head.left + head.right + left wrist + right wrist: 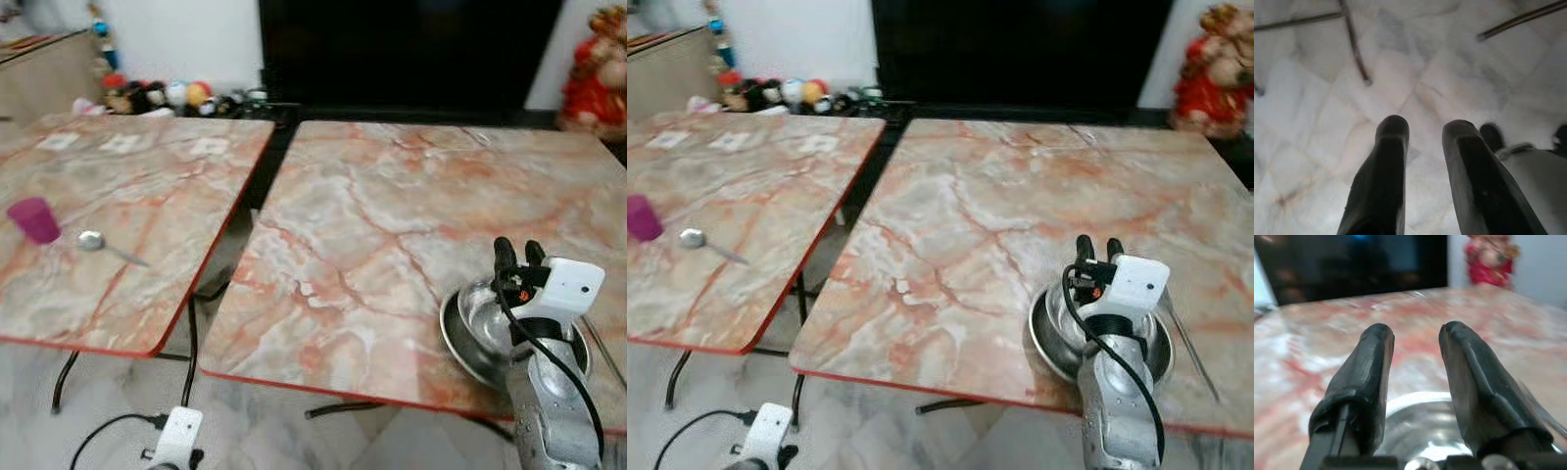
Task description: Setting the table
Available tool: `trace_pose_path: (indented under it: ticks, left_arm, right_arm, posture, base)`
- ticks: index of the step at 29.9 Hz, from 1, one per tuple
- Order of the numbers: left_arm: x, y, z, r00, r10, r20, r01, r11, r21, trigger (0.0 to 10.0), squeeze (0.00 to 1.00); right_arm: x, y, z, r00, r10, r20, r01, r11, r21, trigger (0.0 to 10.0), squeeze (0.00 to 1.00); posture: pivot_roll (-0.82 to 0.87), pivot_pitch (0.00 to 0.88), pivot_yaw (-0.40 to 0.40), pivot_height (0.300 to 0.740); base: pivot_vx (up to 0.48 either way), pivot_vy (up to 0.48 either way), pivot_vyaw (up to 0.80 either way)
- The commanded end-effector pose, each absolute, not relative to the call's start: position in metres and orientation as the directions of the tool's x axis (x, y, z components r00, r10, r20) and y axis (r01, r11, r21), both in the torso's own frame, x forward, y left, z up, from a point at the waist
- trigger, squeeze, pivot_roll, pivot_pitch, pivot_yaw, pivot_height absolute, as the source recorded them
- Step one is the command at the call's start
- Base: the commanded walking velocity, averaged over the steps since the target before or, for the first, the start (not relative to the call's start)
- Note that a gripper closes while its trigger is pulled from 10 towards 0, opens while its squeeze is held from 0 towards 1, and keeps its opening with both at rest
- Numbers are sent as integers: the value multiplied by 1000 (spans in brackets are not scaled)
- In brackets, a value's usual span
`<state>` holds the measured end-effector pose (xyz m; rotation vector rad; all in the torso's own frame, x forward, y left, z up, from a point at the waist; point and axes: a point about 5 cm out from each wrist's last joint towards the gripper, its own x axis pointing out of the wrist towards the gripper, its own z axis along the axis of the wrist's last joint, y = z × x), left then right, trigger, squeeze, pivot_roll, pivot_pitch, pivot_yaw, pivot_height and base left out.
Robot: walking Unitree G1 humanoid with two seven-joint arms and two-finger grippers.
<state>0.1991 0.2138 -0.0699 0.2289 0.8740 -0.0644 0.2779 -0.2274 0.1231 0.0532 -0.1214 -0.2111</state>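
A steel bowl (468, 328) sits near the front right edge of the right marble table (372, 225). My right gripper (519, 253) hovers over the bowl's far rim, open, fingers pointing away with nothing between them; the right wrist view shows the bowl (1420, 431) just below the fingers (1371, 362). On the left table (147, 196) stand a purple cup (34, 219) and, beside it, a metal spoon (93, 240). My left gripper (1425, 127) hangs well above the floor, open and holding nothing.
A thin metal utensil (1190, 343) lies right of the bowl. A narrow gap with table legs and a black cable (186, 352) separates the tables. Toys (167, 95) and a black TV screen (411, 49) line the back wall; a red figurine (593, 73) stands at the back right.
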Motion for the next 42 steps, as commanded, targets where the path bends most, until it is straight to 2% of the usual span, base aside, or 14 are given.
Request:
trace_pose_path:
  ticks: [1, 42]
  left_arm:
    - [197, 222, -69, 634, 58, -771, 145, 971, 192, 10000, 0]
    - [197, 221, -70, 637, 63, -769, 133, 973, 190, 10000, 0]
  right_arm:
    - [283, -219, 132, 971, -188, 151, 179, 981, 71, 10000, 0]
    - [294, -193, 132, 982, -101, 160, 91, 994, 67, 10000, 0]
  posture:
    - [23, 0, -6, 740]
    - [43, 0, -9, 740]
  base:
    - [0, 480, 0]
    - [0, 480, 0]
